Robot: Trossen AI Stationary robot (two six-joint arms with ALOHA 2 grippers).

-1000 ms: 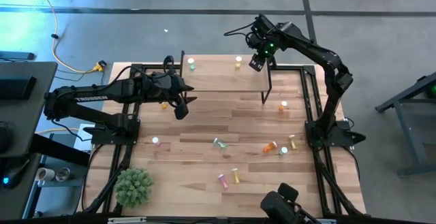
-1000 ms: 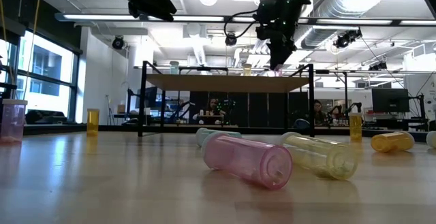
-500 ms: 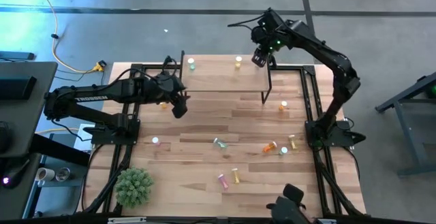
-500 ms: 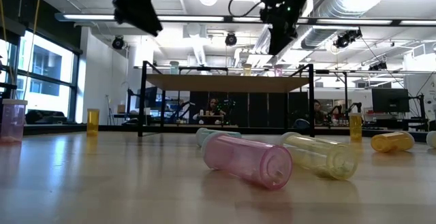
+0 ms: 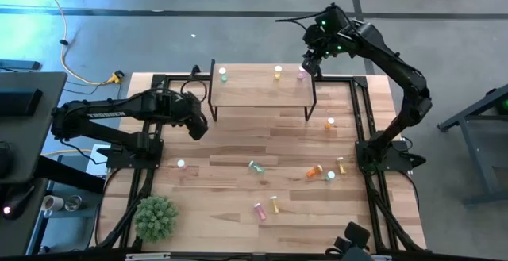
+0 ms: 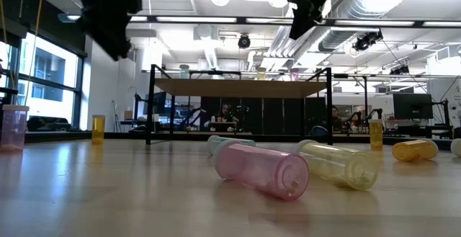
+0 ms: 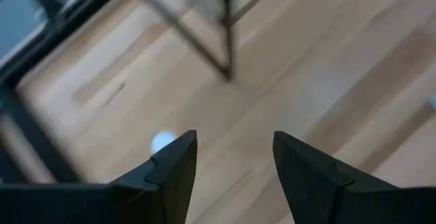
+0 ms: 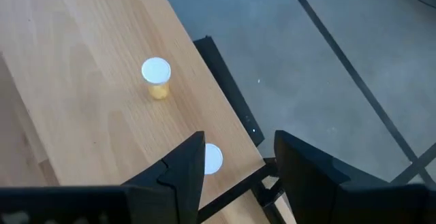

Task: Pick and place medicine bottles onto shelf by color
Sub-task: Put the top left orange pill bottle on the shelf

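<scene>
The shelf [image 5: 262, 90] stands at the table's far side. On its top stand a green bottle [image 5: 223, 74], a yellow bottle [image 5: 278, 72] and a pink bottle [image 5: 302, 74]. My right gripper [image 5: 311, 61] is open and empty above the shelf's right end. In its wrist view [image 8: 238, 146] the pink bottle's white cap [image 8: 212, 158] shows below the fingers, beside the yellow bottle [image 8: 157, 79]. My left gripper [image 5: 198, 128] is open and empty above the table, near the shelf's left legs. Its wrist view [image 7: 235, 146] shows a white-capped bottle [image 7: 162, 142] standing below.
Loose bottles are spread over the table: a yellow one [image 5: 331, 122] and a green one [image 5: 181, 164] upright, a green one [image 5: 254, 166], an orange one [image 5: 315, 170], a pink one [image 5: 259, 209] and a yellow one [image 5: 275, 205] lying. A green plant [image 5: 155, 217] stands at the near left corner.
My right gripper has left the pink bottle standing on the shelf's right end and has gone almost straight up. My left gripper has gone toward the table's left edge and a little down.
</scene>
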